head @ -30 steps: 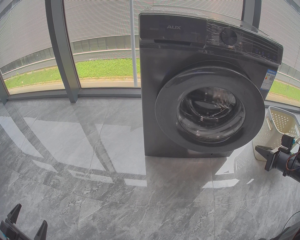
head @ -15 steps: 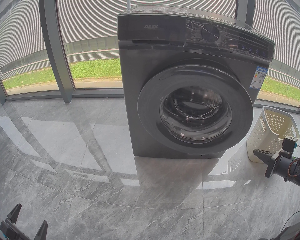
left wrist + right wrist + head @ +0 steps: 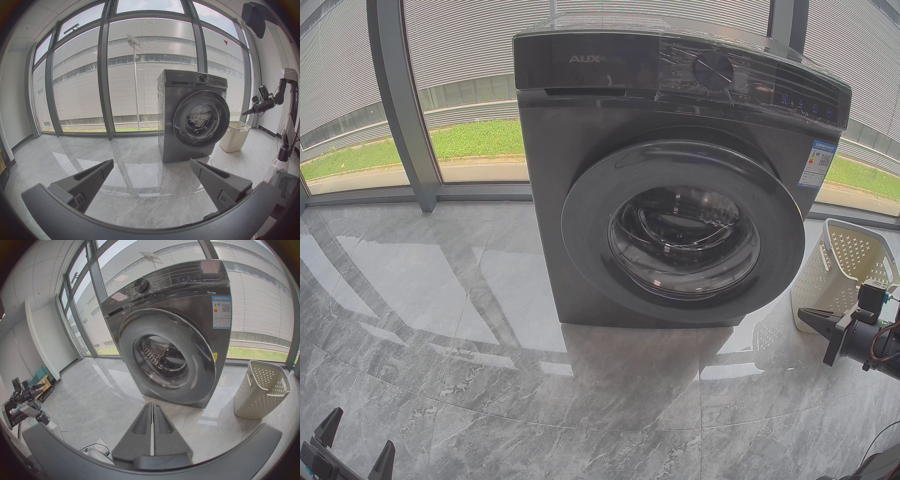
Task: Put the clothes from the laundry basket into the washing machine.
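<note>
A dark grey washing machine (image 3: pixel 681 187) stands on the floor by the windows, its round glass door (image 3: pixel 682 240) closed. To its right stands a cream perforated laundry basket (image 3: pixel 844 275); its near wall hides its bottom. My right gripper (image 3: pixel 809 315) is shut with nothing in it, hanging in front of the basket and pointing toward the machine. My left gripper (image 3: pixel 356 440) is open and empty, low at the near left, far from the machine. In the wrist views I see the machine (image 3: pixel 193 115) (image 3: pixel 168 343), the basket (image 3: pixel 235 136) (image 3: pixel 262 390), the left gripper (image 3: pixel 150 162) and the right gripper (image 3: pixel 152 404).
Glossy grey marble floor (image 3: pixel 487 375) spreads wide between me and the machine. Tall windows with dark frame posts (image 3: pixel 400 106) run behind it. A white wall (image 3: pixel 47 333) lies off to the left side.
The whole head picture has shifted: the camera moved, so the machine and basket sit further left and look larger. Both grippers have moved along too; the left is still open, and the right is now shut.
</note>
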Controlling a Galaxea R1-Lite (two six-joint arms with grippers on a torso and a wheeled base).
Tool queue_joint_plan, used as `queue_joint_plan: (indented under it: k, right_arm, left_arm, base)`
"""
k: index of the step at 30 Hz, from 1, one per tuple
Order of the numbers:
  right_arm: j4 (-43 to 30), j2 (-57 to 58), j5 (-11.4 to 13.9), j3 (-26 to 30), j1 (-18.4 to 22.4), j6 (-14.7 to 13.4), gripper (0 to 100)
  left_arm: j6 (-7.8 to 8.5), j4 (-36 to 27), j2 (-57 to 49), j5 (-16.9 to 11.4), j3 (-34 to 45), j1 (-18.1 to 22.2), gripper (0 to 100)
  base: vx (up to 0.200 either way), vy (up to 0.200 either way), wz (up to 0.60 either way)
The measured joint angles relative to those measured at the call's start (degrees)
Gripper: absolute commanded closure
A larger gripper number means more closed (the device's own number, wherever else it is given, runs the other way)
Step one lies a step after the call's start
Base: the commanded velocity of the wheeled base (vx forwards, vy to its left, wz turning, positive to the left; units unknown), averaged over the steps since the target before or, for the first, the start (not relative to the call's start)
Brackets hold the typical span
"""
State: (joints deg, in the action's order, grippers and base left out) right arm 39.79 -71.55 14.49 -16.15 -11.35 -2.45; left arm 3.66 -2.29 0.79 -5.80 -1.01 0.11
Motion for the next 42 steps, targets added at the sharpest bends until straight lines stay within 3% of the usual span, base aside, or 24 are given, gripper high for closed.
queue_joint_plan:
  k: [7, 16, 23, 29, 38, 42]
  right_arm:
    - [0.48, -0.50, -0.29, -0.24, 0.00, -0.09, 100]
    - [0.69, -1.27, -0.65, -0.99, 0.39, -0.23, 100]
    - [1.23, -3.56, -3.91, -3.57, 2.10, -1.68, 100]
    - [6.61, -6.34, -5.90, -4.53, 4.02, -2.67, 100]
    - [6.88, -7.03, -5.57, 0.39, 3.89, -1.56, 100]
    - [5.47, -6.31, -4.97, 2.68, 1.73, -0.52, 100]
  left_arm:
    - [-0.02, -0.02, 0.02, -0.07, 0.00, -0.01, 0]
    - [-0.13, 0.00, 0.06, -0.10, 0.00, 0.02, 0]
    - [-0.10, 0.00, 0.06, -0.10, 0.00, 0.05, 0]
    - [-0.07, 0.02, 0.06, -0.11, 0.00, 0.00, 0]
    - [-0.05, 0.00, 0.09, -0.10, 0.00, 0.00, 0]
    - [-0.07, 0.02, 0.09, -0.10, 0.00, 0.00, 0]
  base:
    - [0.114, 0.000, 0.00]
    - [0.000, -0.200, 0.00]
    - [0.000, -0.086, 0.00]
    - [0.000, 0.000, 0.00]
    - [0.000, 0.000, 0.00]
    - [0.000, 0.000, 0.00]
